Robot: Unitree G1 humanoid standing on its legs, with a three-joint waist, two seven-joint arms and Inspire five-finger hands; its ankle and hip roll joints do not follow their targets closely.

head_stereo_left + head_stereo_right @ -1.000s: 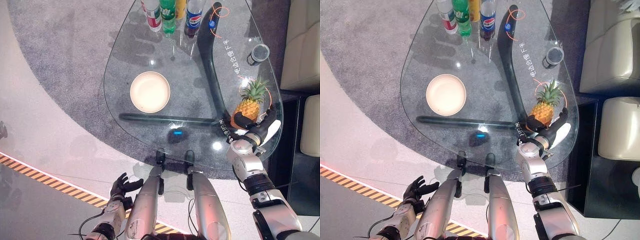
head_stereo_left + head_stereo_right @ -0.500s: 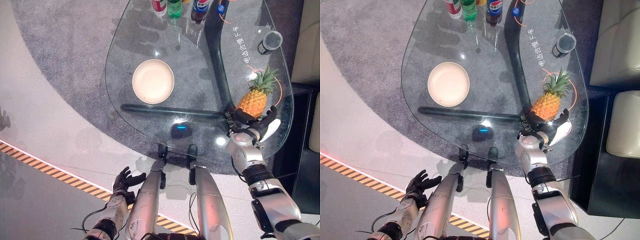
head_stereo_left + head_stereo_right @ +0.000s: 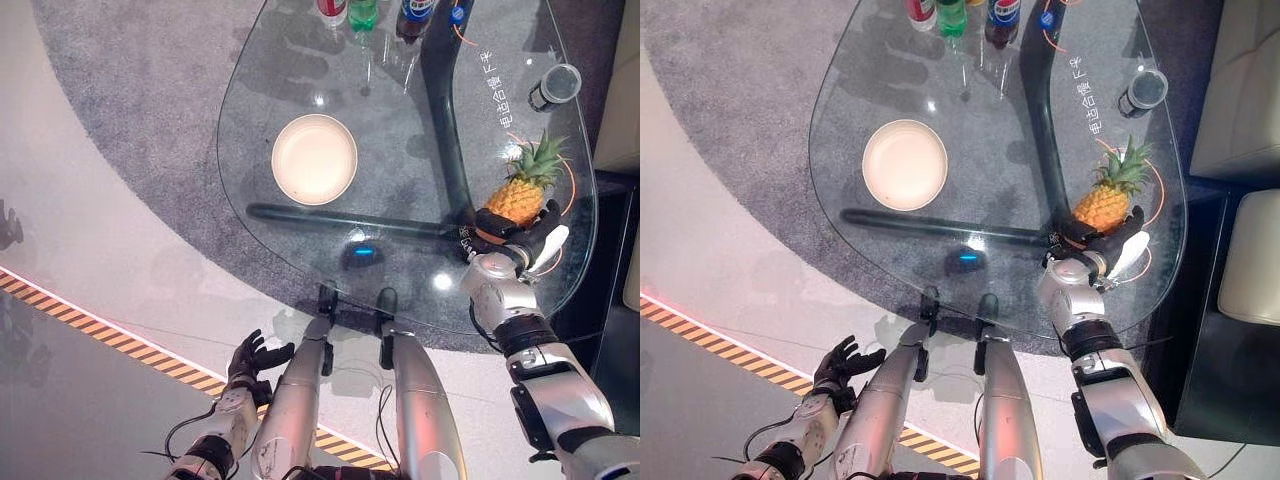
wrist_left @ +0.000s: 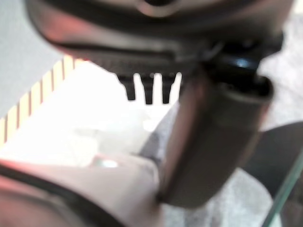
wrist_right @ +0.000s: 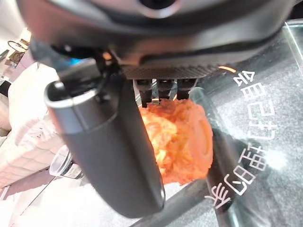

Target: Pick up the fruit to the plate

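Observation:
A pineapple (image 3: 520, 196) stands on the right side of the glass table (image 3: 400, 110), inside an orange ring printed on the glass. My right hand (image 3: 512, 232) is at its near base. The dark thumb reaches across the foot of the fruit. In the right wrist view the orange fruit (image 5: 182, 139) sits just past the thumb (image 5: 113, 156) and the straight fingers. The cream plate (image 3: 314, 158) lies bare at the table's middle left. My left hand (image 3: 254, 356) hangs open at about table height, just beside the table's near edge.
Several drink bottles (image 3: 362, 10) stand at the table's far edge, and a dark can (image 3: 556, 86) stands beyond the pineapple. A black frame (image 3: 445, 130) runs under the glass. A pale sofa (image 3: 1240, 90) flanks the right side. Striped tape (image 3: 120, 350) crosses the floor.
The camera has shifted, so the whole scene sits differently. My right hand has pushed closer onto the pineapple's base. The pineapple stays in its ring; the left hand has not moved.

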